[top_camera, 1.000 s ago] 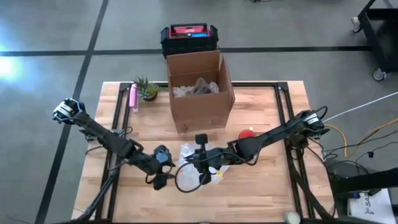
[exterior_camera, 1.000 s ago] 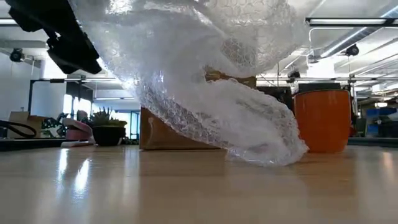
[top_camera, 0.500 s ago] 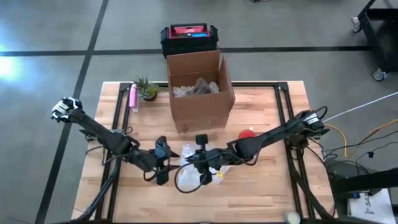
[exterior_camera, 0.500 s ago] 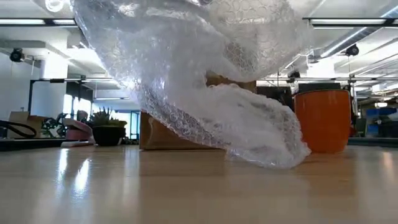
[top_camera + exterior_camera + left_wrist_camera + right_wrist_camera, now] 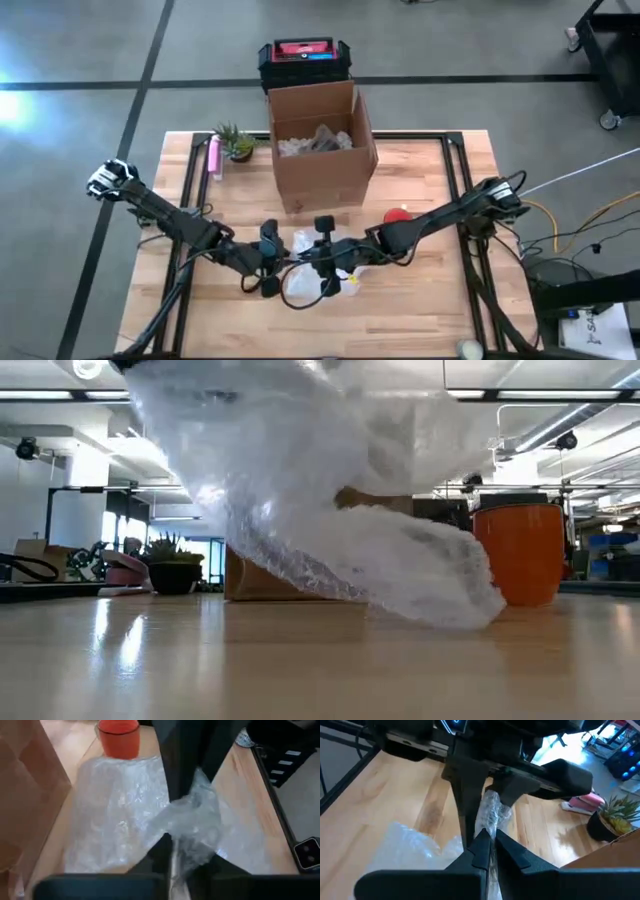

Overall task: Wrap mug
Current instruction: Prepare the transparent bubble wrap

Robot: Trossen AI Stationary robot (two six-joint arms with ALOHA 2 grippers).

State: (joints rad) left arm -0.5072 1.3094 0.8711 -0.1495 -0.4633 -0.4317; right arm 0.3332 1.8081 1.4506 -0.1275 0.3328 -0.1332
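Meeting over the front half of the wooden table (image 5: pixel 420 290), the left gripper (image 5: pixel 274 262) and the right gripper (image 5: pixel 322 252) both pinch a bunched fold of clear bubble wrap (image 5: pixel 330 530). Each wrist view shows that arm's fingers pressed together on the plastic, with the other arm's fingers closed on the same gathered ridge just beyond. From table height, the sheet hangs lifted at its top while its lower edge trails on the wood. The orange mug (image 5: pixel 398 215) stands upright and bare on the table toward the right side, just beside the far edge of the wrap, not yet covered. An open cardboard box (image 5: pixel 320 145) holding crumpled packing sits at the middle of the back edge. A small potted plant (image 5: pixel 236 141) and a pink object (image 5: pixel 213 156) rest near the back left corner. Behind the table, on the floor, stands a black and red case (image 5: pixel 303 56).
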